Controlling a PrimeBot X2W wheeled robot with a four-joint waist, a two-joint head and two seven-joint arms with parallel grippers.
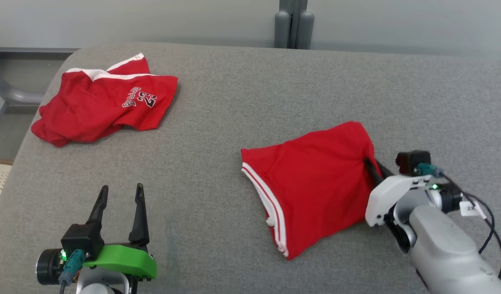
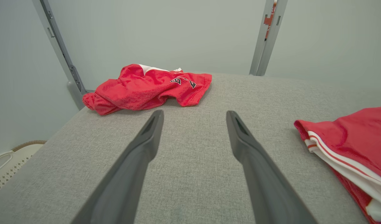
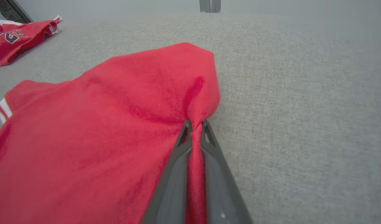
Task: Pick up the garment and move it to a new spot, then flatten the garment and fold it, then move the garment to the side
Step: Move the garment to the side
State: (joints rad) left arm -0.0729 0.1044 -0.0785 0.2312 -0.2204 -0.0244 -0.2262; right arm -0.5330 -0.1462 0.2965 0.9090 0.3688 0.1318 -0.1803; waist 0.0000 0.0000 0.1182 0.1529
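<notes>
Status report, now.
Right hand shut on red garment with white-striped hem. Left hand open, clear of it. Crumpled red printed garment far left, not blocking.

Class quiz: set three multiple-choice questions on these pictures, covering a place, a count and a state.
1. Where on the grey fabric table lies the crumpled red numbered jersey? A far left corner; B near right; C centre.
2. How many red garments lie there? A one; B two; C three.
3. The right gripper is: A open; B shut on the red white-striped garment; C shut on nothing.
Key: 1 A, the head view shows it there; 2 B, jersey plus striped garment; 3 B, cloth is pinched in it.
</notes>
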